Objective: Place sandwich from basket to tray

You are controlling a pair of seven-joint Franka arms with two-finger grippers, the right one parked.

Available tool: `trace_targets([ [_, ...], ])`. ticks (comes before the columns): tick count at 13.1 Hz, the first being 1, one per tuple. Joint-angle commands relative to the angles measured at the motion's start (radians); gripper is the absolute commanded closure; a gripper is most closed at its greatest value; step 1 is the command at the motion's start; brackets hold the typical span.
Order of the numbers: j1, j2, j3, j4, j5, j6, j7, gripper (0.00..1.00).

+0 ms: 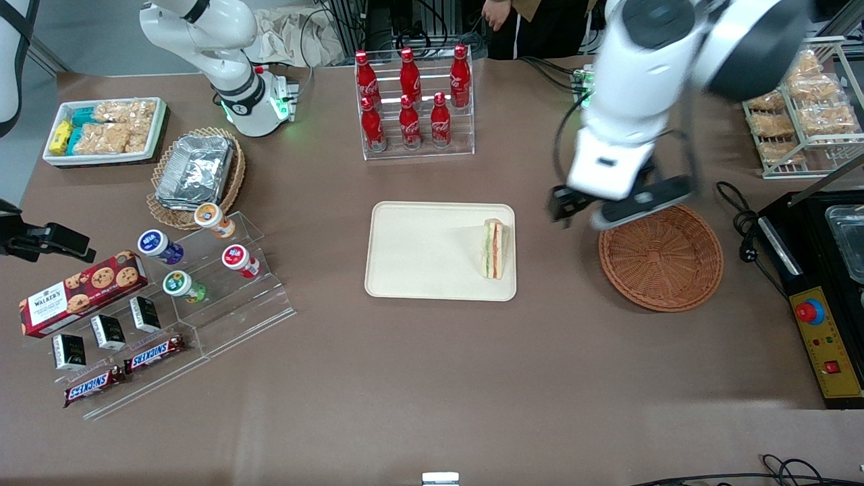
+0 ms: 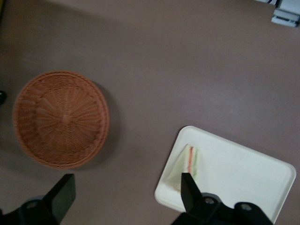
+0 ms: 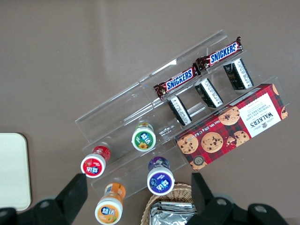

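One sandwich (image 1: 493,249) lies on the single cream tray (image 1: 418,253), at the tray's end nearest the basket (image 1: 661,260), its red, orange and green layers showing along one edge. The one reddish-brown basket sits on the brown bench (image 1: 432,378) toward the working arm's end, well apart from the tray, and holds nothing. The end effector (image 1: 574,206) hangs above the bench between tray and basket, just over the basket's rim; in the wrist view its two dark fingers (image 2: 190,192) stand wide apart with nothing between them, the sandwich and basket both visible below. Farther from the front camera than the tray, a clear rack carries six red cola bottles (image 1: 408,98) in two rows of three. Toward the parked arm's end, a clear stepped stand holds four small capped jars (image 1: 196,253), three small black packs (image 1: 108,332) and two Snickers bars (image 1: 125,371), with one red cookie box (image 1: 81,290) beside them. A stack of foil trays (image 1: 196,169) rests in a paler wicker basket (image 1: 160,209), near one white bin (image 1: 104,158) of snacks.
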State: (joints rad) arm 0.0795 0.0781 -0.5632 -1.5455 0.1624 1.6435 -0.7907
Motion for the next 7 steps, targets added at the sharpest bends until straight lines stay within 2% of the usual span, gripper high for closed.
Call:
trace_targets([
  [1, -0.068, -0.145, 0.281, -0.024, -0.166, -0.094, 0.341, 0.00],
  [2, -0.087, -0.174, 0.381, -0.024, -0.193, -0.135, 0.482, 0.00],
  [3, -0.096, -0.202, 0.434, -0.022, -0.195, -0.187, 0.610, 0.00],
  [4, -0.096, -0.228, 0.465, -0.027, -0.190, -0.217, 0.686, 0.00],
  [7, -0.089, -0.227, 0.473, -0.019, -0.175, -0.220, 0.796, 0.00],
])
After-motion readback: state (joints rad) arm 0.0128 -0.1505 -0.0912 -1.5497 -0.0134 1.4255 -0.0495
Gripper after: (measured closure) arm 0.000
